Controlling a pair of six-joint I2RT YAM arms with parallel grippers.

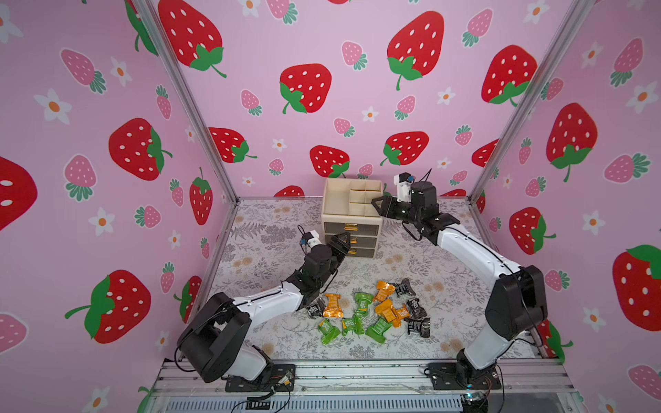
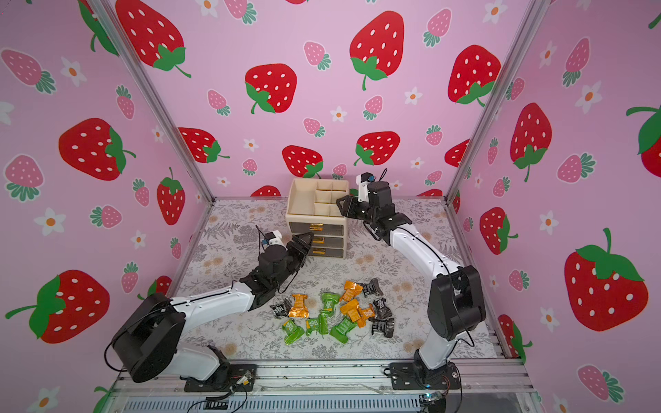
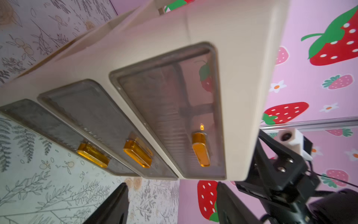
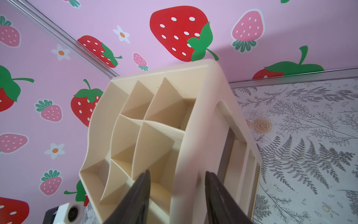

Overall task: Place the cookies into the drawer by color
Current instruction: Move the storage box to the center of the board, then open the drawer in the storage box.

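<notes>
In both top views the drawer unit [image 1: 332, 200] [image 2: 296, 202] stands upright at the back of the floral table [image 1: 257, 229], all 3 drawers pushed in. The cookies [image 1: 372, 311] [image 2: 332, 311] lie in a loose heap toward the front, between the 2 arms. Orange, green & black are mixed, and several touch or overlap. The left gripper [image 1: 341, 241] [image 2: 304, 239] sits low at the unit's front, by the left end of the lower drawers. The right gripper [image 1: 377, 203] [image 2: 341, 203] is up at the right rim of the tray top.

Left wrist cam: the unit's front [image 3: 232, 38] fills most of the frame, 3 smoky drawers w/ amber-gold handles [image 3: 200, 149]. The left gripper [image 3: 172, 201] has its jaws standing well apart w/ nothing held, only table & pink wall showing between them. Its tips are close to the unit's front but short of the handles.

Right wrist cam: a close look down into the divided tray of the unit [image 4: 193, 77]. The right gripper [image 4: 177, 174] straddles the tray's side wall, w/ one finger [image 4: 139, 190] inside a compartment and the other outside the outer face. The jaws are about half open and not clamped on that wall.
</notes>
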